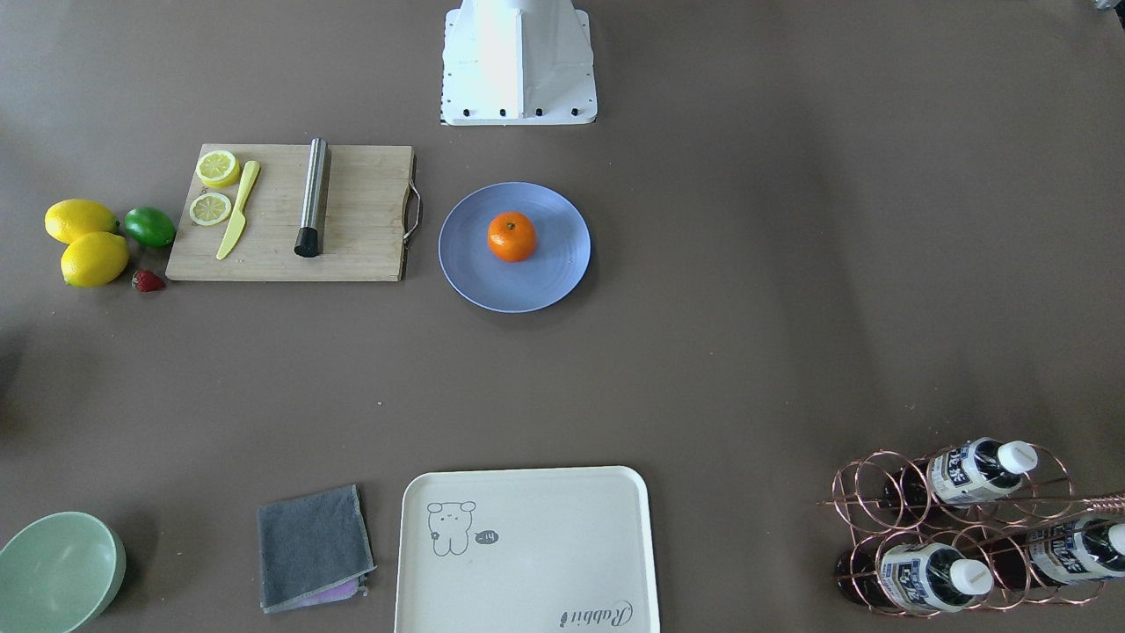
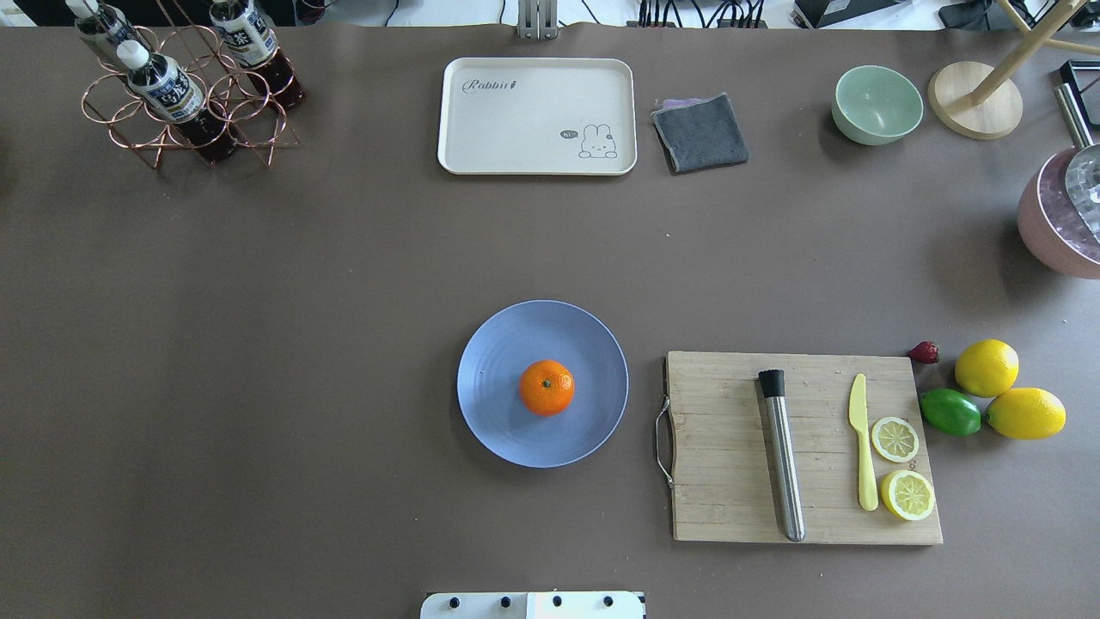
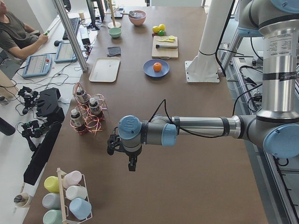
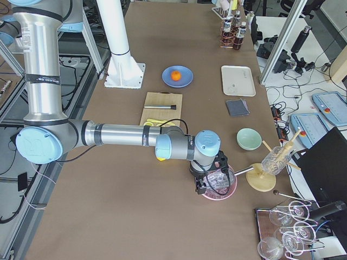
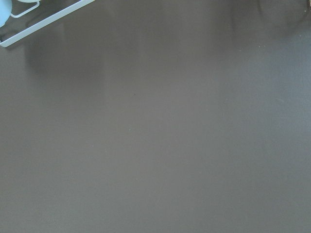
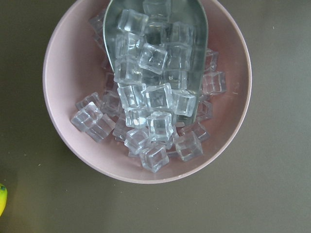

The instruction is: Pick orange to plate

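Observation:
The orange [image 2: 546,387] rests upright, stem dimple up, near the middle of the periwinkle-blue plate [image 2: 492,419], at the table's centre; both also show in the front view, orange [image 1: 511,236] on plate [image 1: 545,281]. Neither gripper is near them. My left gripper [image 3: 131,164] hangs over bare table far out on my left side, and I cannot tell if it is open or shut. My right gripper [image 4: 208,183] hovers over a pink bowl at the far right end, its state also unclear. No fingers show in either wrist view.
A wooden cutting board [image 2: 730,447] with a steel muddler, yellow knife and lemon slices lies right of the plate, beside two lemons, a lime [image 2: 950,412] and a strawberry. A cream tray [image 2: 537,116], grey cloth, mint bowl [image 2: 876,104], bottle rack [image 2: 185,86] and pink ice bowl [image 6: 146,92] stand around.

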You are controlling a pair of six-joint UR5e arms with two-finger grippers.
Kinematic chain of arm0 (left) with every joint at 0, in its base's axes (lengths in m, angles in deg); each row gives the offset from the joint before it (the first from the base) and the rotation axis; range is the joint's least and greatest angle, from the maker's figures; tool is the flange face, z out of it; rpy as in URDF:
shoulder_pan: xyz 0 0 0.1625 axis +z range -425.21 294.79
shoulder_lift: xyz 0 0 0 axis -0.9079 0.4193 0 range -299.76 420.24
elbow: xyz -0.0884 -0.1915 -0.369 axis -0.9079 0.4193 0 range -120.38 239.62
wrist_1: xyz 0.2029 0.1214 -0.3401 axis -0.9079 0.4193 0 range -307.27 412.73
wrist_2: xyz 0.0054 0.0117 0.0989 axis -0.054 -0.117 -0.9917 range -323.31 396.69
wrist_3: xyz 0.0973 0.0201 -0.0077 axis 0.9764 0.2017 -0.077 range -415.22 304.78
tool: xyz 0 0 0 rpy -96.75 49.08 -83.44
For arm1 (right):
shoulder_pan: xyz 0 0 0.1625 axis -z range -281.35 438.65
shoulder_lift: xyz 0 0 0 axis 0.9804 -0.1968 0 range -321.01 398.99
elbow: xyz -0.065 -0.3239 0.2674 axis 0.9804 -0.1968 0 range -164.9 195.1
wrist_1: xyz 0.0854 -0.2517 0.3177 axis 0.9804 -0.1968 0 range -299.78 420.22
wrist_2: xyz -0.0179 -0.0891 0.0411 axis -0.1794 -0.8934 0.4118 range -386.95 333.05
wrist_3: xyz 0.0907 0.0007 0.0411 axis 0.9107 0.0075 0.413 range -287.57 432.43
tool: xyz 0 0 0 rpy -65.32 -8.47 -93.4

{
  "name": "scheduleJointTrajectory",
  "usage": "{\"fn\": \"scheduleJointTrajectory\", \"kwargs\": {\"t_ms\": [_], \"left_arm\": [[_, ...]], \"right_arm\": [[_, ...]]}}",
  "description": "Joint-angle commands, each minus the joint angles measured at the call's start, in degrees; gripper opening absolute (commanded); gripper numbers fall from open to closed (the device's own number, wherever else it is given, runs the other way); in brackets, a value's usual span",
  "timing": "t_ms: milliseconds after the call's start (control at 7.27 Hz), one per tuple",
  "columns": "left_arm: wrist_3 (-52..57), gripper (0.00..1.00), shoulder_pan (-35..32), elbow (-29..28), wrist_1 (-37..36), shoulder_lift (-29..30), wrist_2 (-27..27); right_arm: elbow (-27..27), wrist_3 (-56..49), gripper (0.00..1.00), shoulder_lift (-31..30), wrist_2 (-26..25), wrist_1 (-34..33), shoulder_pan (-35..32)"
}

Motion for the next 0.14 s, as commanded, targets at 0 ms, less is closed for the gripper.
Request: {"fn": "scheduleJointTrajectory", "kwargs": {"t_ms": [0], "left_arm": [[-0.04, 0.98, 0.0, -0.22, -0.19, -2.03, 0.03]], "right_arm": [[0.07, 0.29, 1.0, 0.0, 0.06, -0.07, 0.02]]}}
